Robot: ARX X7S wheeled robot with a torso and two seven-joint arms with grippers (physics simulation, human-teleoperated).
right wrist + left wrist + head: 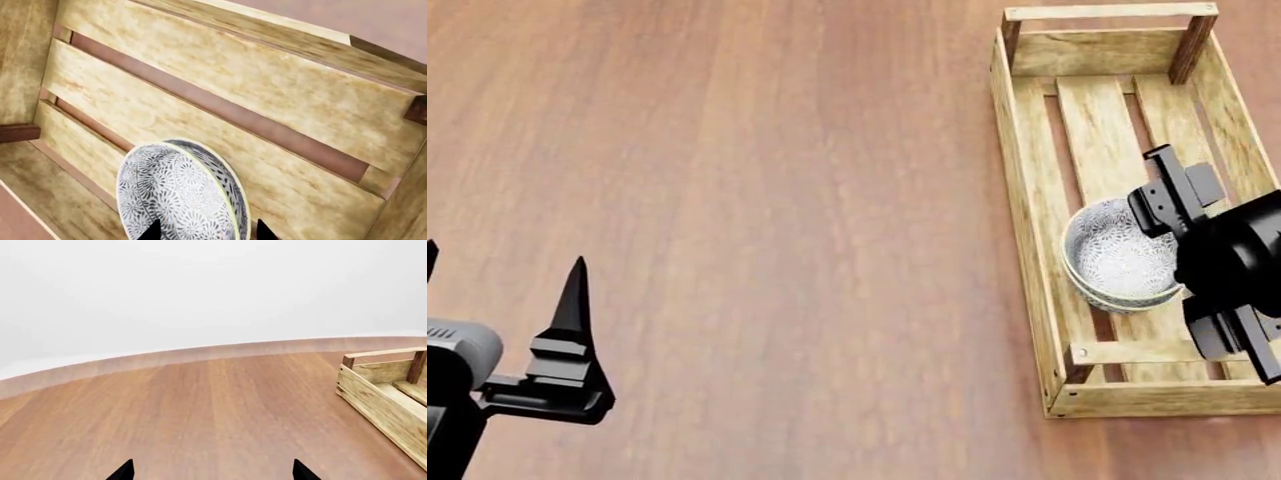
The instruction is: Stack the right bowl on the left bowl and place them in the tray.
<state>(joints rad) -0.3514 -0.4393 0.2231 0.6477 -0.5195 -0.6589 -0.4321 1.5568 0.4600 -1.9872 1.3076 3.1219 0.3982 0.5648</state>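
Two patterned grey-white bowls (pixel 1114 262) sit stacked, one inside the other, on the slatted bottom of the tray (pixel 1022 200), toward its near end. My right gripper (pixel 1190 262) hangs over the stack's right rim. In the right wrist view the right gripper (pixel 209 231) straddles the rim of the bowls (pixel 180 195), one fingertip inside and one outside, with gaps on both sides, so it is open. My left gripper (pixel 497 290) is open and empty over bare table at the lower left; in the left wrist view the left gripper (pixel 213 471) has only wood between its tips.
The brown wooden table (pixel 761 200) spreads left of the tray. The left wrist view shows the table's curved far edge (pixel 133 362) and one end of the tray (pixel 373 400). The tray's slats (pixel 200 75) fill the right wrist view.
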